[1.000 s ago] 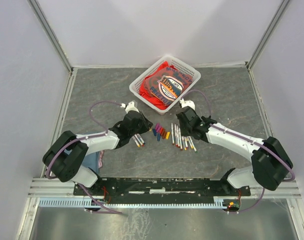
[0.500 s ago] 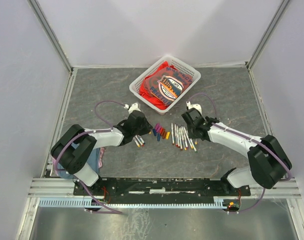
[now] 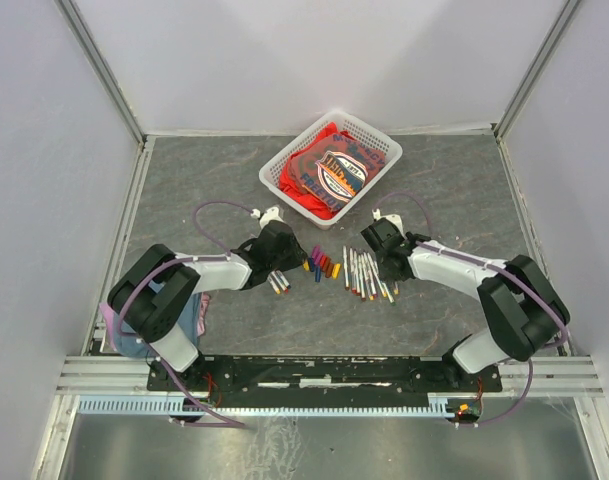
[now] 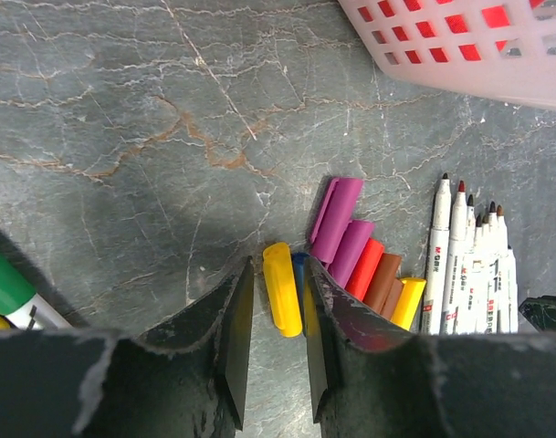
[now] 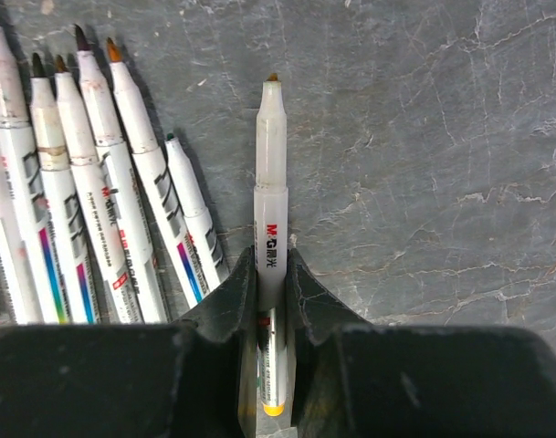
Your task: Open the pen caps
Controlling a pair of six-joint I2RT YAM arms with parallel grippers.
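The pen caps point(image 3: 322, 264) lie in a loose row mid-table. In the left wrist view they are purple point(image 4: 337, 214), red point(image 4: 364, 267), brown, yellow and blue. One yellow cap point(image 4: 280, 287) lies on the table between my left gripper's point(image 4: 278, 274) fingertips, with gaps on both sides. The left gripper also shows in the top view point(image 3: 289, 262). My right gripper point(image 5: 270, 260) is shut on an uncapped white pen barrel point(image 5: 270, 173) with an orange tip, low at the right end of the pen row point(image 5: 86, 182). It also shows in the top view point(image 3: 386, 266).
A white basket point(image 3: 330, 168) holding red fabric stands at the back centre, and its rim shows in the left wrist view point(image 4: 460, 41). Capped pens point(image 3: 277, 282) lie under the left arm. A blue cloth point(image 3: 194, 318) lies by the left base.
My left gripper has come down at the cap pile. My right gripper has come down and forward to the right end of the pen row, still holding its pen.
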